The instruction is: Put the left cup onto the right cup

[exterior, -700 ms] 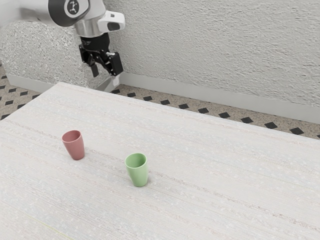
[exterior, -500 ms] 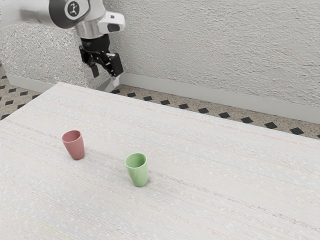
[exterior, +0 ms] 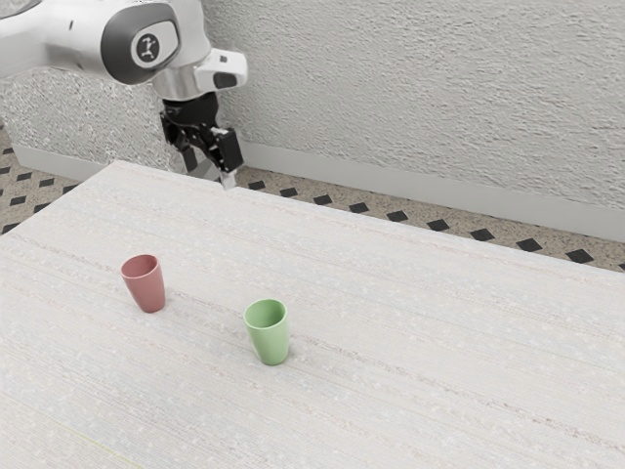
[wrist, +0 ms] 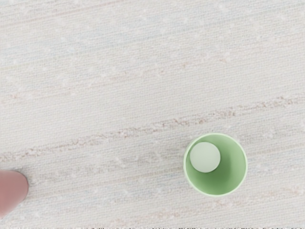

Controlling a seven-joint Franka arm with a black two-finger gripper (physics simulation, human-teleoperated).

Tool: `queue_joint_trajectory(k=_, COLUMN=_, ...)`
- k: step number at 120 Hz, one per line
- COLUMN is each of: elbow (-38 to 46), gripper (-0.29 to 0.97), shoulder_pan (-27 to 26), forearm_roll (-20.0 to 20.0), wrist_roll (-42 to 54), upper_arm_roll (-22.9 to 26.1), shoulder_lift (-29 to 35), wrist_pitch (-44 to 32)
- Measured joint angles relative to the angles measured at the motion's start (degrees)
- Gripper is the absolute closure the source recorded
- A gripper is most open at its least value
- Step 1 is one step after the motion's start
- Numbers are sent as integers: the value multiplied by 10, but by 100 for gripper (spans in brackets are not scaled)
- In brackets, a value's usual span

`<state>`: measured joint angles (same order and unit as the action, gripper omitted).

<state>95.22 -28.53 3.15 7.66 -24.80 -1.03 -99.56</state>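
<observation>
A pink cup point(exterior: 145, 282) stands upright on the pale wooden table point(exterior: 410, 322), toward the exterior view's left. A green cup point(exterior: 267, 331) stands upright a short way to its right and nearer the front edge. My gripper point(exterior: 209, 161) hangs high above the table's far left corner, well away from both cups, open with nothing between its fingers. In the wrist view I look straight down into the green cup point(wrist: 215, 164), and a sliver of the pink cup point(wrist: 10, 192) shows at the picture's edge.
A rough grey wall point(exterior: 439, 88) runs behind the table, with a tiled floor strip point(exterior: 459, 227) below it. The tabletop stretches wide to the right of the cups.
My hand has dropped a little and shifted slightly to the exterior view's right. Both cups stand where they were.
</observation>
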Motion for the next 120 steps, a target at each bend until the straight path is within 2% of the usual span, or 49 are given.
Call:
queue_joint_trajectory(k=22, elbow=41, gripper=2, shoulder_pan=1, forearm_roll=16, wrist_roll=0, upper_arm_roll=-2, shoulder_lift=26, wrist_pitch=-3)
queue_joint_trajectory(k=53, elbow=99, gripper=2, shoulder_pan=12, forearm_roll=13, wrist_roll=-1, upper_arm_roll=-27, shoulder_lift=41, wrist_pitch=-27)
queue_joint_trajectory(k=68, elbow=111, gripper=2, shoulder_pan=25, forearm_roll=10, wrist_roll=-2, upper_arm_roll=-31, shoulder_lift=42, wrist_pitch=-42)
queue_joint_trajectory(k=120, elbow=132, gripper=2, shoulder_pan=20, forearm_roll=6, wrist_roll=-5, upper_arm_roll=-32, shoulder_lift=42, wrist_pitch=-76)
